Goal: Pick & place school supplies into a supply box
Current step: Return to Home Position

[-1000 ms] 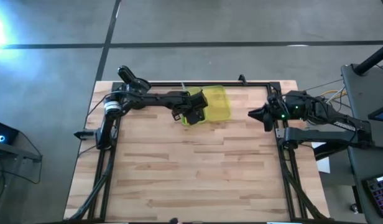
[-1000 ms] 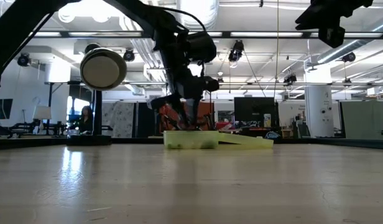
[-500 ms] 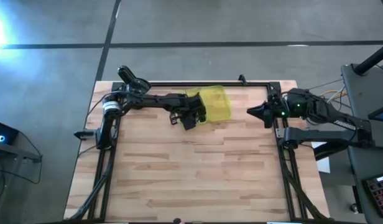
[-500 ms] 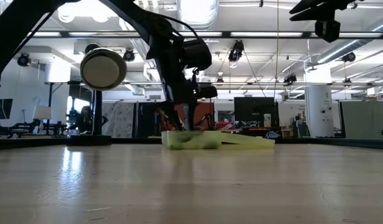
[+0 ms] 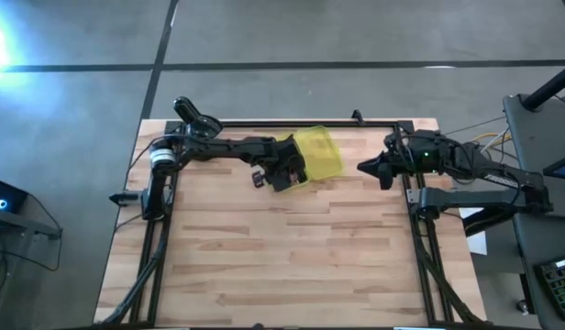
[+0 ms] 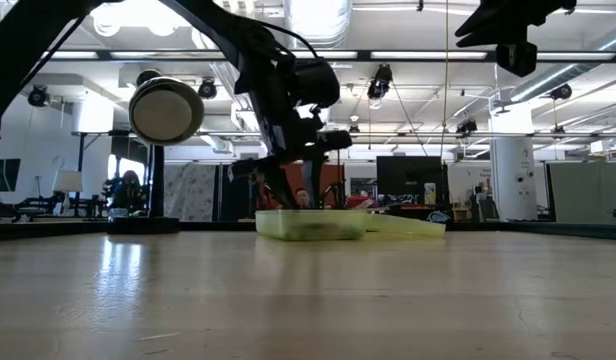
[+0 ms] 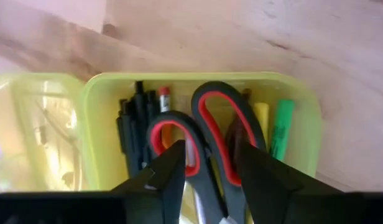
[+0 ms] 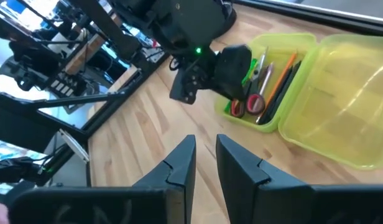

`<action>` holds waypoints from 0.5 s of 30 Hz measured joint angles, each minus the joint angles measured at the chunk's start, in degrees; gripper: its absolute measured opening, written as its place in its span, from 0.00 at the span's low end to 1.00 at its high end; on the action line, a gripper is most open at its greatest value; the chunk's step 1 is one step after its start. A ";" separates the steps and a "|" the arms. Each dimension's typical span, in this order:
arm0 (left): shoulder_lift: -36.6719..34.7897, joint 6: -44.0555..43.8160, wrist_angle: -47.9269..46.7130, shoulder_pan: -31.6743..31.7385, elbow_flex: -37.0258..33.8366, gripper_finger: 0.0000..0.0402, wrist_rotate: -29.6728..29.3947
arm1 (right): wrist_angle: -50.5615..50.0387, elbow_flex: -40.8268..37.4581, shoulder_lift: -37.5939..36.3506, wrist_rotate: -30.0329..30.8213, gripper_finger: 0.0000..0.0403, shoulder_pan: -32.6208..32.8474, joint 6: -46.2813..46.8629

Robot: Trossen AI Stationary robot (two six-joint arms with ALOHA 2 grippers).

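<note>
The supply box lies open at the table's far middle, its lid half (image 5: 321,149) flat beside its tray half (image 8: 238,115). In the tray lie the red-handled scissors (image 7: 207,121), black pens (image 7: 130,127), a yellow pen (image 7: 261,118), a green marker (image 7: 281,124) and an orange pencil (image 8: 283,74). My left gripper (image 7: 210,149) points steeply down over the tray's near end (image 5: 281,174). It is open, and both scissor loops show between its fingers. My right gripper (image 5: 360,168) hovers high at the table's right, its fingers (image 8: 185,155) a narrow gap apart with nothing between them. My left gripper stands open over the scissors' handle loops (image 7: 210,99), coming from above at a slant. The scissors lie flat in the tray on the pens. Whether a finger still touches a loop, I cannot tell.
A black frame rail (image 5: 264,123) runs along the table's far edge just behind the box. Bare wood (image 5: 292,247) covers the table's middle and near part. A round black-rimmed part of my left arm (image 6: 166,110) shows large in the low view.
My left gripper has tipped more steeply over the tray and opened, letting go of the scissors, which now lie in the tray. The box has turned slightly on the table. My right gripper has drifted a little toward the table's middle.
</note>
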 joint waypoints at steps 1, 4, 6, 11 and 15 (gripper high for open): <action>-0.22 -0.51 0.04 0.00 0.00 0.32 -0.15 | 0.07 0.00 0.16 -0.34 0.14 0.00 0.02; -0.81 -0.98 -0.06 -0.04 0.27 0.32 -4.88 | 0.22 0.00 0.26 -0.62 0.14 0.00 0.01; -1.56 -1.16 0.32 -0.56 0.72 0.32 -11.84 | 0.89 0.00 0.26 -0.62 0.14 0.00 0.00; -6.30 -12.02 3.10 -0.67 2.79 0.29 -15.32 | 4.64 0.00 0.45 -0.59 0.14 0.02 -0.20; -11.51 -26.98 5.61 -0.70 3.10 0.24 -14.79 | 10.10 -0.02 1.76 -0.70 0.14 0.00 -0.63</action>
